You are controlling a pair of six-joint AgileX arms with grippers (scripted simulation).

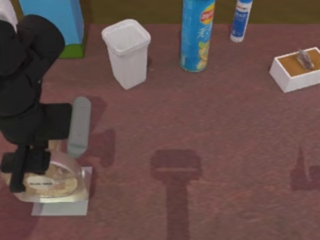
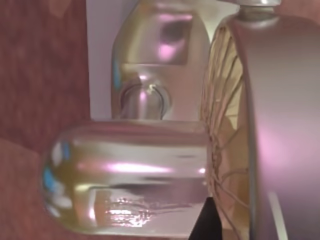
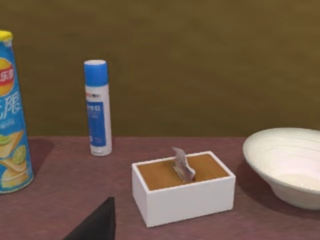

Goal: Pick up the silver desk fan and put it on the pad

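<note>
The left arm's tool point(image 1: 19, 172) hangs directly over the shiny chrome round-ringed desk fan point(image 1: 50, 181), which sits beneath it on the thin pale square pad point(image 1: 62, 206) for placement; its grip cannot be told.

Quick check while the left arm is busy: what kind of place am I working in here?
Probably a rendered tabletop test scene, not a real room: a plain reddish-brown table against a flat olive wall, set with unrelated household goods such as a chip can, a white bin and a tissue box.
</note>
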